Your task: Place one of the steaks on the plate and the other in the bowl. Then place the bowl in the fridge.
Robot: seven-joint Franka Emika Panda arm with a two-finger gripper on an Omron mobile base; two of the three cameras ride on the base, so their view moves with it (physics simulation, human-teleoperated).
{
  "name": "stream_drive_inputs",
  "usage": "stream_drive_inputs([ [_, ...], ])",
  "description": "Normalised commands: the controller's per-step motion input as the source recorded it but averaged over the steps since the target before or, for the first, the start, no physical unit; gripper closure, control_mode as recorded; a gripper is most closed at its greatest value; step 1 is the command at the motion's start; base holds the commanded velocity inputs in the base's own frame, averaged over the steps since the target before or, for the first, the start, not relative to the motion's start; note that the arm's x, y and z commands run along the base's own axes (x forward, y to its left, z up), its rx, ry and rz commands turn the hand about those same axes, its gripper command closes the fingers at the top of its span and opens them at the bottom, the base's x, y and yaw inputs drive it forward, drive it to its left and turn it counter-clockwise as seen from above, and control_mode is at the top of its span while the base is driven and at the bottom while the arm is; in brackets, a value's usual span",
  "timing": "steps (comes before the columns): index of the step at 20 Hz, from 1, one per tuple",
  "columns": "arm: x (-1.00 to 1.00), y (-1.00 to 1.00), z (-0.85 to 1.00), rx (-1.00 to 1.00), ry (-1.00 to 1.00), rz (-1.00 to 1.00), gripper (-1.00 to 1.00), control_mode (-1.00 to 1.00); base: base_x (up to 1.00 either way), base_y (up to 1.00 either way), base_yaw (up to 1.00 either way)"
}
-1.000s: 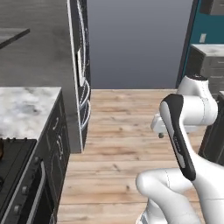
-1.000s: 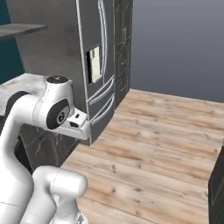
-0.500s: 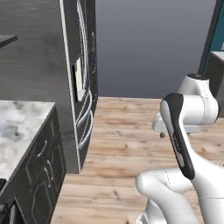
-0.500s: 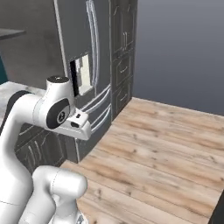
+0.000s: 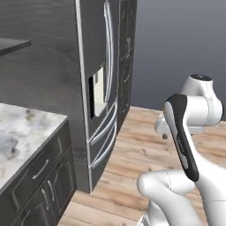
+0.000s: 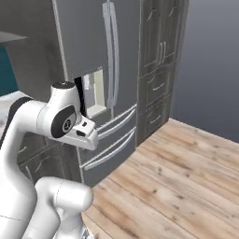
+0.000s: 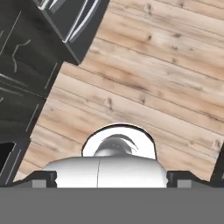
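The fridge is a tall grey steel unit with a water dispenser in its door and bar-handled lower drawers, and its doors are closed. It fills the upper left of the right base view, fridge. Its lower corner, fridge, sits at the top left of the hand view. My gripper points down at the wooden floor, open, its dark fingertips wide apart and holding nothing. The arm is folded close to the base. The steaks, the plate and the bowl are out of view.
A marble counter over dark cabinets stands left of the fridge. Tall dark cabinets continue to the fridge's right. Open wooden floor stretches in front of the fridge and to the right.
The whole picture has shifted, so the camera has moved with the base. The fridge now looks nearer and larger, and the stove has left the left base view. The arm keeps its folded pose.
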Motion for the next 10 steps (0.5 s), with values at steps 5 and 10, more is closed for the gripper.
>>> stream_drive_inputs([
  [5,0.0,0.0,0.0,0.0,0.0,0.0,-1.0,1.0,0.97,-0.48,0.45],
  [10,0.0,0.0,0.0,0.0,0.0,0.0,-1.0,1.0,0.52,-0.81,0.56],
])
